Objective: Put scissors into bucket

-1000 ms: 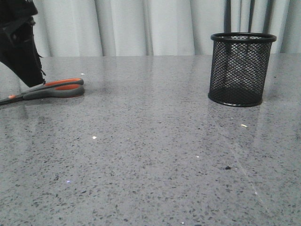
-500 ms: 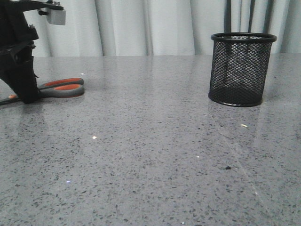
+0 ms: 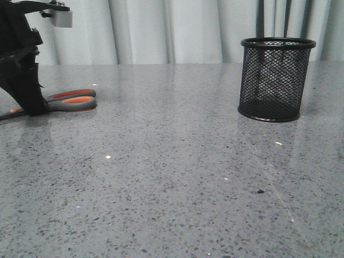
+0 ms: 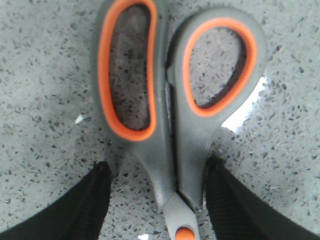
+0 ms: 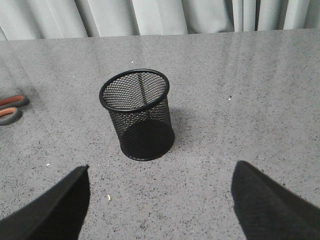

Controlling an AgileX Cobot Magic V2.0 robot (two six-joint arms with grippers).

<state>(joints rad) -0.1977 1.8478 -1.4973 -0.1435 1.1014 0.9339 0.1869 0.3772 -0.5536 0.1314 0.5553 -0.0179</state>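
Observation:
Grey scissors (image 3: 72,101) with orange-lined handles lie flat on the table at the far left; they also show in the left wrist view (image 4: 197,130) and at the edge of the right wrist view (image 5: 10,107). My left gripper (image 3: 29,110) is down at the table, open, with its fingers on either side of the scissors' neck just by the orange pivot (image 4: 157,167). The left finger stands clear of the handle; the right one is close against it. The black wire-mesh bucket (image 3: 276,80) stands upright and empty at the right (image 5: 140,117). My right gripper (image 5: 161,170) is open and empty, short of the bucket.
The grey speckled table (image 3: 172,177) runs back to pale curtains (image 3: 161,32). A few small crumbs lie on it, one near the bucket (image 3: 278,143).
My left gripper has come down from above the scissors to the table, straddling their neck. In the last half second it has barely moved. Scissors and bucket have not moved.

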